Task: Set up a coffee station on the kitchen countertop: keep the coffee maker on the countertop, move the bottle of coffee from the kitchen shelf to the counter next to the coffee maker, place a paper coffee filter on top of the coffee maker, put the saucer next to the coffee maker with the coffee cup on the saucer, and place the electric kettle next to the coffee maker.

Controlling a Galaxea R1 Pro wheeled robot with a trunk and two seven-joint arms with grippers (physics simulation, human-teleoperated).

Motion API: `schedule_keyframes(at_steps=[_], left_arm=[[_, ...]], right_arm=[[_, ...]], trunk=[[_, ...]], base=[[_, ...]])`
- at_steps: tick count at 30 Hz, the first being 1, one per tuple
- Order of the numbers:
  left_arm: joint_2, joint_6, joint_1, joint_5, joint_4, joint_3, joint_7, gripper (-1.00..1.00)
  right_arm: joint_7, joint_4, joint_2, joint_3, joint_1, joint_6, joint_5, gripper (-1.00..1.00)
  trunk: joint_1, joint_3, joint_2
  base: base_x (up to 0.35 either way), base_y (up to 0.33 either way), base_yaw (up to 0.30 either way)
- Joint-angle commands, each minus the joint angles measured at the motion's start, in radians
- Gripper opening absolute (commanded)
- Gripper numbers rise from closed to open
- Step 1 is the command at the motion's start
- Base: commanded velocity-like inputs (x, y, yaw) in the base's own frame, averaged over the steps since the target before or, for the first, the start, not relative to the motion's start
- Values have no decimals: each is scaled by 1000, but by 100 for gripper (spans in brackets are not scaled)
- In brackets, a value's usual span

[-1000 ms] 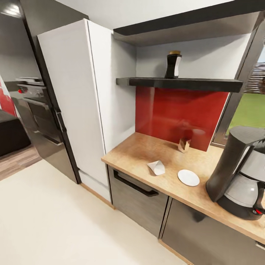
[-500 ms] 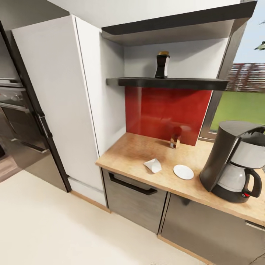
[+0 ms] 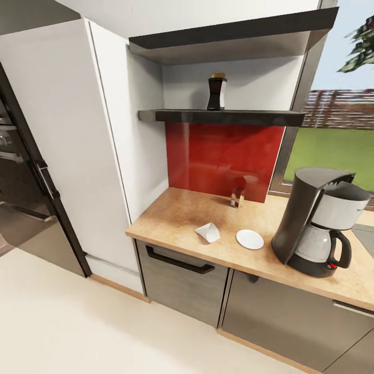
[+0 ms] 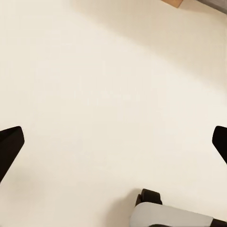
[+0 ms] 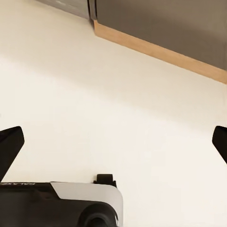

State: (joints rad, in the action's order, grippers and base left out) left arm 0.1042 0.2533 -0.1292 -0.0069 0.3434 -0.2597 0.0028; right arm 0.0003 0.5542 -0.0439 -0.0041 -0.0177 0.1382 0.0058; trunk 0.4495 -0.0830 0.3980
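I roll closer with both tools, the left tool (image 4: 113, 142) and the right tool (image 5: 113, 142), spread wide and holding nothing over the floor (image 3: 78, 322), and I should stop square to the counter (image 3: 176, 218) so I can reach the bottle of coffee (image 3: 216, 92) on the kitchen shelf (image 3: 223, 117), above the counter's back edge.

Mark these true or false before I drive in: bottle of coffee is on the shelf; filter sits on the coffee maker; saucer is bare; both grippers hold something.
1. The bottle of coffee stands on the kitchen shelf. True.
2. The paper coffee filter sits on the coffee maker. False: it lies on the kitchen countertop, apart from the machine.
3. The saucer is bare. True.
4. Both grippers hold something. False: the left gripper and right gripper are open over the floor.
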Motion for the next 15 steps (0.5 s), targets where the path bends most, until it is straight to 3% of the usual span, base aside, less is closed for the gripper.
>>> schedule_keyframes(at_steps=[1,6,15], left_arm=[[1,3,0,-6,-4,-1,0,100],[24,3,-1,-37,-6,-1,2,100],[73,-1,-1,-41,-24,0,-8,100]], right_arm=[[1,0,-1,0,-1,3,1,100],[3,1,-1,1,-1,3,1,100],[-3,9,4,3,-1,3,-1,100]], trunk=[[1,-2,2],[1,-2,2],[1,-2,2]], base=[[0,0,-2],[0,0,0],[0,0,0]])
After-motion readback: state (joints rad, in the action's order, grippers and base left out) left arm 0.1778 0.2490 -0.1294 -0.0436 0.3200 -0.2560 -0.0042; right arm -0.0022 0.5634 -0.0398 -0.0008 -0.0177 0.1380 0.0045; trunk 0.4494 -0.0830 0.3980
